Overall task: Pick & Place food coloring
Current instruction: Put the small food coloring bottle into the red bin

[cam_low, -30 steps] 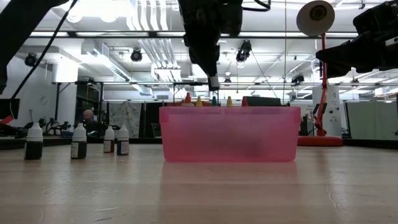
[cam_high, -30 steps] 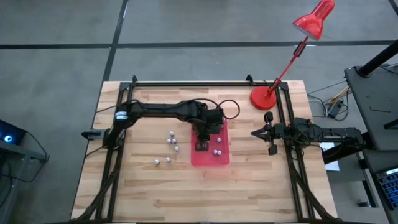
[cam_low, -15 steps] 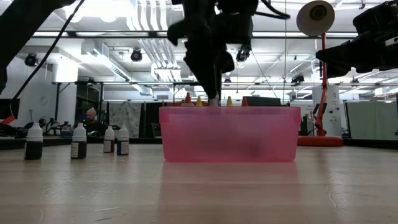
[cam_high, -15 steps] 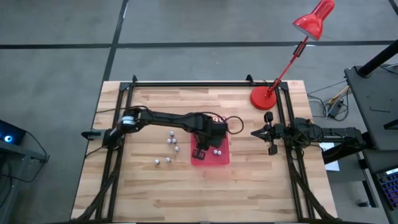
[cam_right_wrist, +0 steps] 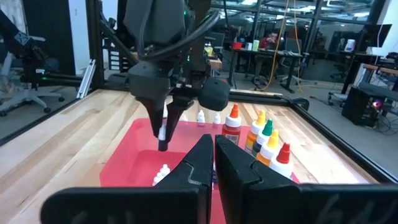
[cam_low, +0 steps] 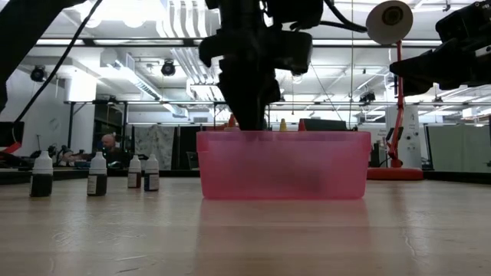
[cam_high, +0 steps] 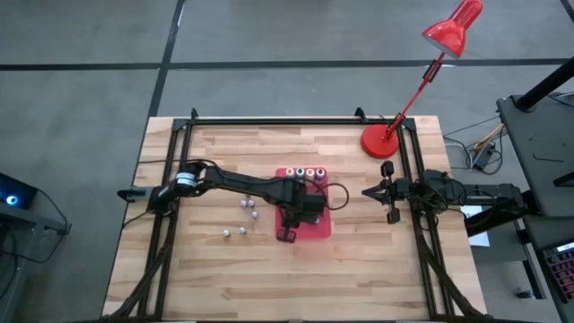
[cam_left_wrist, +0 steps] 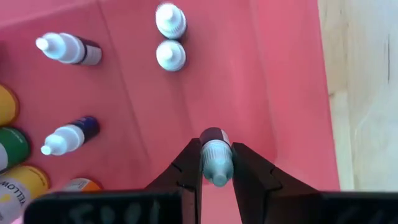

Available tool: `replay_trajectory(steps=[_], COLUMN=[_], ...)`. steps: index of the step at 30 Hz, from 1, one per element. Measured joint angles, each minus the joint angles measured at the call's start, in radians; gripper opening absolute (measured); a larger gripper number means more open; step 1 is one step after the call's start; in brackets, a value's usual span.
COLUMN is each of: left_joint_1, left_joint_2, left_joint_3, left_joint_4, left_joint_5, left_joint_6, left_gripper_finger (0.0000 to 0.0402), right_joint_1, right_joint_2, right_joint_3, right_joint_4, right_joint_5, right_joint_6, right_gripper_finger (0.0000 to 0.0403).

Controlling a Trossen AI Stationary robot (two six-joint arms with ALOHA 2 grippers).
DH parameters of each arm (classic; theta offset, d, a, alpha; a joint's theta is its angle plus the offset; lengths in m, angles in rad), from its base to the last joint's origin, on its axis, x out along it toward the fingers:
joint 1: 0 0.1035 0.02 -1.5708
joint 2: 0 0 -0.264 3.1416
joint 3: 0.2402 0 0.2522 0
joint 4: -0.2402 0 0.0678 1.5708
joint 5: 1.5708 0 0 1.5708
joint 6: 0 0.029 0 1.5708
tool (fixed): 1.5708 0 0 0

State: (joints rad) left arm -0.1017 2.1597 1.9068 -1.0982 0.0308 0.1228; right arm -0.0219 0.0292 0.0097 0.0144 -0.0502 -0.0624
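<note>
While your left claw point(cam_left_wrist: 217, 176) hangs inside the red tray point(cam_left_wrist: 273, 74), it is clenched on a small food coloring bottle point(cam_left_wrist: 215, 155), pale cap toward the wrist. Ahead of it, four more bottles point(cam_left_wrist: 170, 55) rest on the tray floor. Beside the arm, outside the tray, further bottles point(cam_high: 247, 203) stand on the counter point(cam_high: 224, 278). Your right claw point(cam_high: 369, 191), fingers pressed together, waits well apart near the red lamp point(cam_high: 381, 141).

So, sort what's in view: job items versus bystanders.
Job: left tool gripping a small dropper bottle over the red tray; loose bottles on the table; bottles in the tray.
Bystanders: red desk lamp; right tool, idle at the table's edge.
</note>
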Motion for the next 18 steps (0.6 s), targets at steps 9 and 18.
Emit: replay_trajectory(steps=[9,18], left_joint_1=[-0.004,-0.016], left_joint_2=[0.004,0.005], left_joint_3=[-0.017,-0.071], left_joint_4=[0.056,0.153], left_joint_5=[0.019,0.038], left_joint_6=[-0.169,-0.228], left_gripper_finger=[0.0039,0.0039], right_joint_1=[0.0,0.0], right_joint_2=[0.0,-0.001], right_joint_3=[0.0,0.0], right_joint_4=[0.0,0.0], right_joint_5=[0.0,0.0], right_joint_6=[-0.001,-0.001], right_gripper_finger=[0.0009,0.0009])
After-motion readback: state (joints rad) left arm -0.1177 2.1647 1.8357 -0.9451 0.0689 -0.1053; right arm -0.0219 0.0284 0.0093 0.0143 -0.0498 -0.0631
